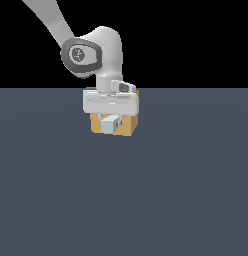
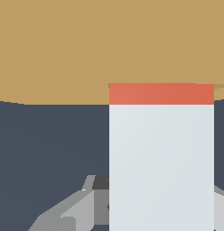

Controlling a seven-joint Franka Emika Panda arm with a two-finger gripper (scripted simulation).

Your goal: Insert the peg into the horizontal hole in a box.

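The tan box (image 1: 127, 128) stands on the dark floor, partly behind my hand. My gripper (image 1: 109, 121) is shut on the pale end of the peg (image 1: 110, 124), which lies level and points into the box's face. In the wrist view the peg (image 2: 161, 162) runs up to the box (image 2: 86, 49). Only a short strip of its red-orange end shows at the box's face; the rest of that end is out of sight inside. The peg covers the hole. A grey finger (image 2: 71, 210) shows on each side of the peg.
The flat dark grey-blue floor (image 1: 121, 200) spreads all around the box. The arm's white links (image 1: 96, 47) rise above the box toward the exterior view's upper left.
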